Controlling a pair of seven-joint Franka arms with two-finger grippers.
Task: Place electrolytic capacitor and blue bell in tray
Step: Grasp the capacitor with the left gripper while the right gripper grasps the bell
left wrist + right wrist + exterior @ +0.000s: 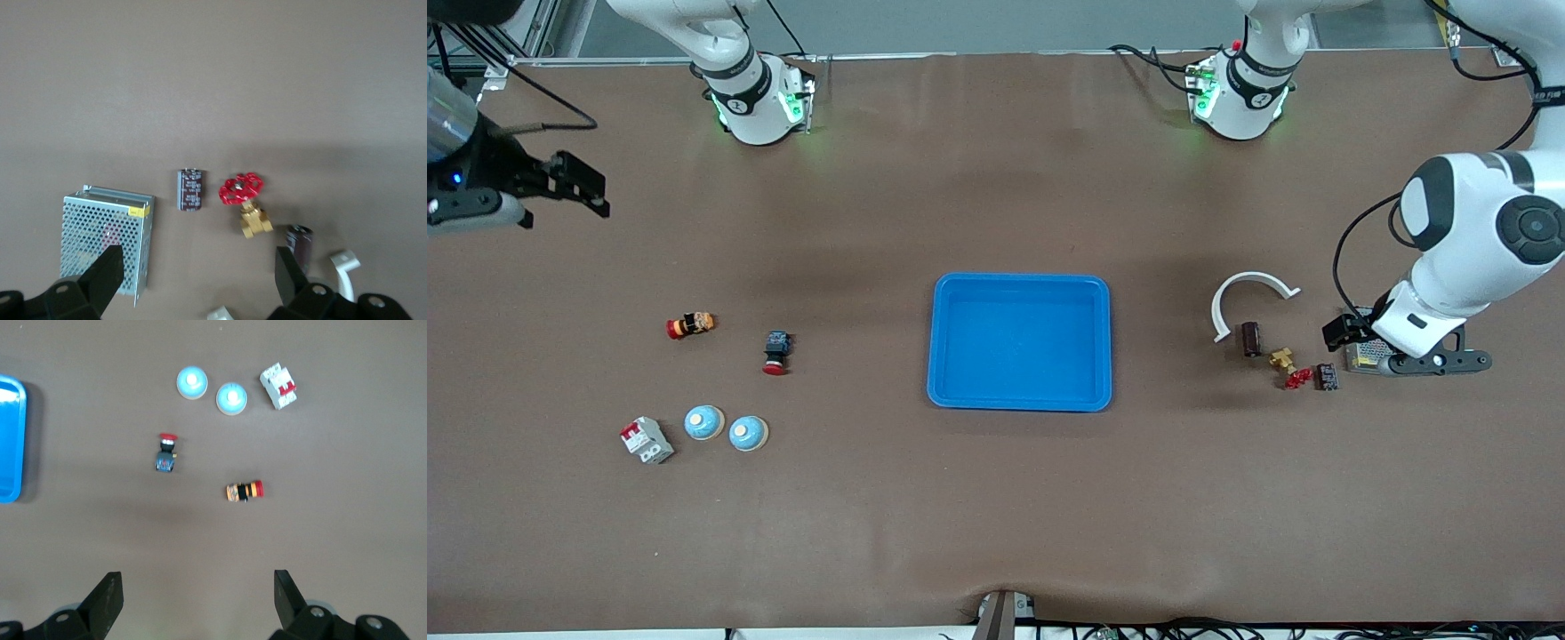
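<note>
The bright-blue tray (1021, 391) lies mid-table, with nothing in it; its edge shows in the right wrist view (9, 440). Two blue bells (704, 422) (748, 433) sit toward the right arm's end and also show in the right wrist view (192, 382) (231, 399). Two dark capacitors lie toward the left arm's end: one (1251, 339) (299, 245) by a white arc, one (1328, 376) (191, 190) beside a red-handled valve. My left gripper (1343, 331) (197, 259) is open, up over the table beside the mesh box. My right gripper (580, 185) (197, 579) is open and empty, high over the right arm's end.
A metal mesh box (1368, 354) (107, 240) lies under the left wrist. A brass valve (1285, 360) (256, 220) and a white arc (1249, 298) lie by the capacitors. A circuit breaker (647, 440) and two red-capped push buttons (690, 325) (775, 352) lie near the bells.
</note>
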